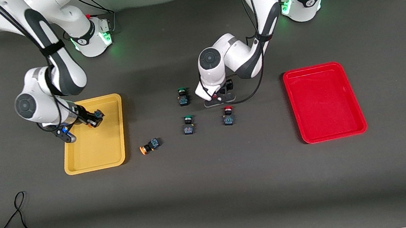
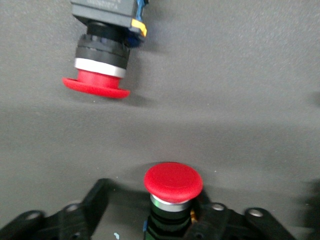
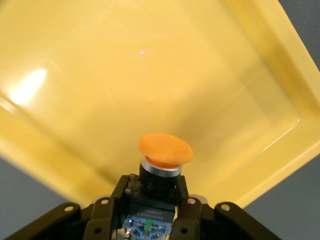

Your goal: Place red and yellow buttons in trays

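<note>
- The front view looks down from high, facing both robot bases, and takes in the whole table [image 1: 214, 192] with the yellow tray [image 1: 114, 158] and the red tray [image 1: 328, 128].
- The left wrist view sits very close to the table, looking past its own gripper [image 2: 172, 225].
- The right wrist view looks closely into the yellow tray [image 3: 125, 75], which the front view also shows.

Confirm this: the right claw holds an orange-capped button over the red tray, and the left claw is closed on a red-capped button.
Two details are wrong: the tray and the left claw's state. In the right wrist view, the right claw holds the orange-capped button over the yellow tray, not a red one. The front view agrees. The left claw is still open, closing around a red-capped button.
</note>
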